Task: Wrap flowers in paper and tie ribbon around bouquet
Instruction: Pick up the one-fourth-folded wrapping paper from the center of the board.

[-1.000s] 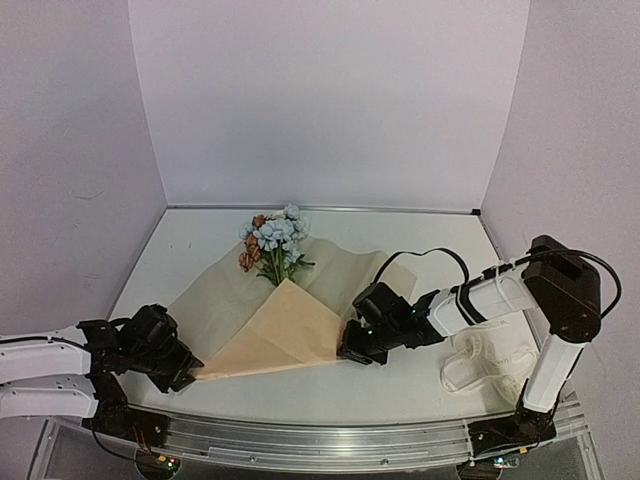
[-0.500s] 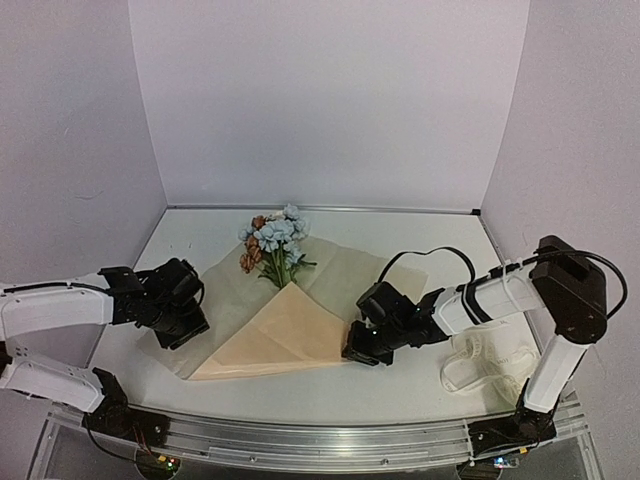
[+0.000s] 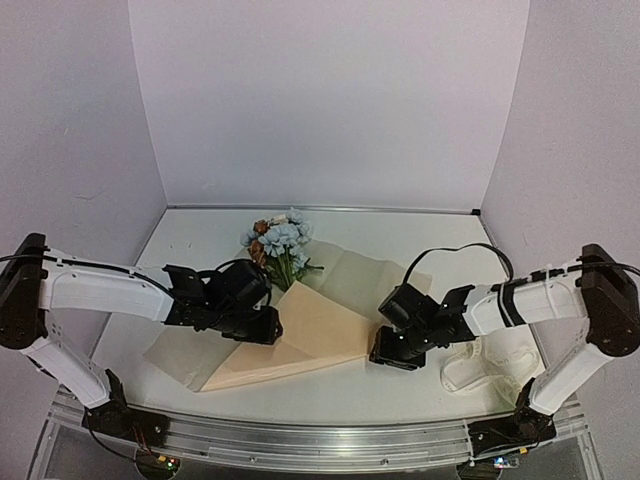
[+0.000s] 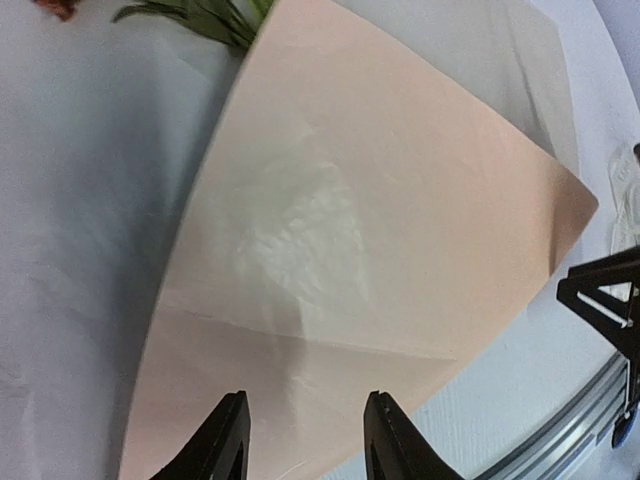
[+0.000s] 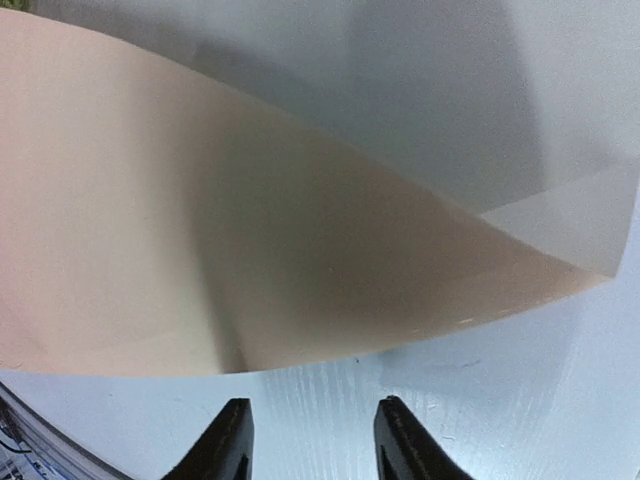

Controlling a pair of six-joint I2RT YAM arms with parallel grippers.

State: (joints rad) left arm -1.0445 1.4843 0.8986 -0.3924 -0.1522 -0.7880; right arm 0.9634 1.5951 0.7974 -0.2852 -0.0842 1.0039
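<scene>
A large creased sheet of pale peach and cream wrapping paper (image 3: 320, 325) lies mid-table, one flap folded across the stems of the small bunch of pale blue, pink and cream artificial flowers (image 3: 280, 238), whose blooms show at its far edge. The left claw (image 4: 305, 400) hovers over the flap, fingers parted and empty. The right claw (image 5: 312, 405), just off the flap's near-right corner, is also parted and grips nothing. The cream-white ribbon (image 3: 490, 362) lies heaped on the white table (image 3: 420, 235), near right. Wrapping looks barely begun: no cone is closed yet, and the tying is not started.

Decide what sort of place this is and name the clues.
Probably a robotics test booth: plain white walls box in a white table, and a left arm and right arm rise from a metal rail.
</scene>
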